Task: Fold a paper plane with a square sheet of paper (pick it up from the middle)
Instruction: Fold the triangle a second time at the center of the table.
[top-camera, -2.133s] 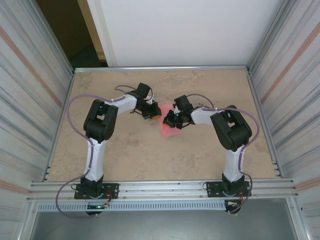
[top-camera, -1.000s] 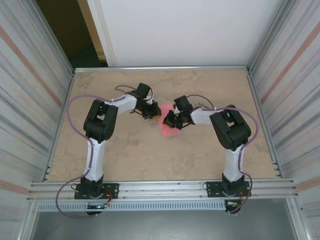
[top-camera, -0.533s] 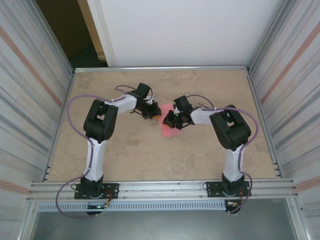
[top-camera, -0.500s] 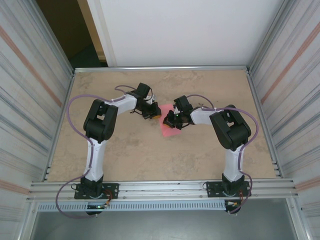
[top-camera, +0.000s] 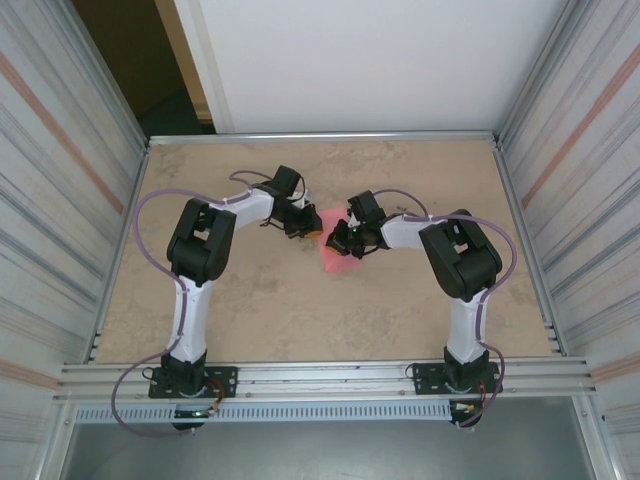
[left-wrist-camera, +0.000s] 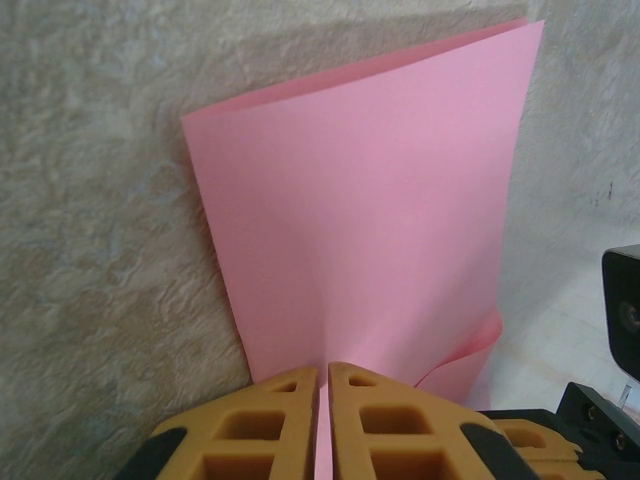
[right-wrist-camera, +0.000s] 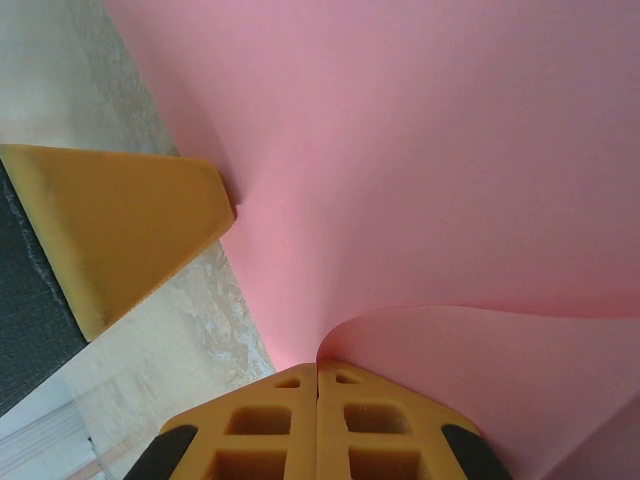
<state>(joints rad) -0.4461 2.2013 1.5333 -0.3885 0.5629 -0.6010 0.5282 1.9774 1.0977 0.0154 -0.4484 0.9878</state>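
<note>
The square sheet of paper (top-camera: 335, 258) is pink-red and lies folded over on the table between the two arms. In the left wrist view the sheet (left-wrist-camera: 370, 220) stretches away from my left gripper (left-wrist-camera: 323, 372), whose yellow fingers are shut on its near edge. In the right wrist view my right gripper (right-wrist-camera: 317, 366) is shut on a curled-up edge of the paper (right-wrist-camera: 430, 150). The left gripper's yellow finger (right-wrist-camera: 120, 225) touches the sheet from the left there. From above, the left gripper (top-camera: 311, 228) is at the sheet's left edge and the right gripper over its middle.
The beige table (top-camera: 250, 310) is walled by corrugated metal panels (top-camera: 60, 200) on both sides and a white board at the back. A metal rail (top-camera: 320, 378) runs along the near edge by the arm bases.
The right gripper has shifted very slightly over the paper. The left arm and the sheet stay where they were.
</note>
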